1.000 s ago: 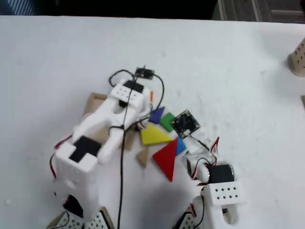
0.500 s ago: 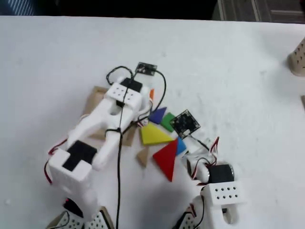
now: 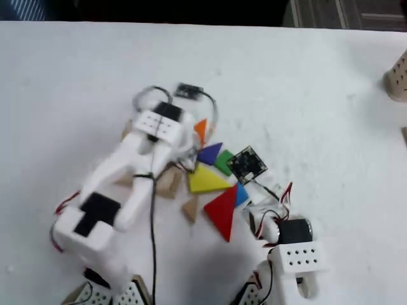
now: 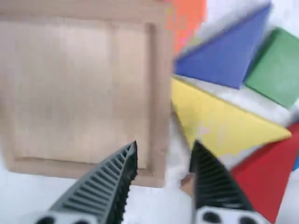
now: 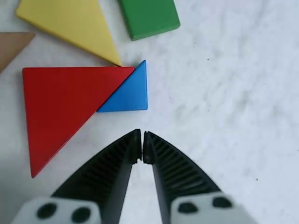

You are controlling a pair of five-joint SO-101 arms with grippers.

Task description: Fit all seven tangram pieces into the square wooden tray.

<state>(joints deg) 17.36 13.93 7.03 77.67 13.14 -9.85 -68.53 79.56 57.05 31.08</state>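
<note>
A white desk point(image 3: 305, 82) with a faintly mottled surface is spread across the high view. At its right edge a tan block point(image 3: 398, 77), pierced with rows of small holes, is cut off by the frame. Nearer along the same edge a sliver of a brown object point(image 3: 404, 134) is seen. Beyond the far edge, a striped blue surface point(image 3: 24, 9) is glimpsed past the left corner and grey floor point(image 3: 343, 13) towards the right.

White table point(image 3: 318, 76); dark strip point(image 3: 159, 9) beyond; perforated tan object point(image 3: 397, 79) at edge.
</note>
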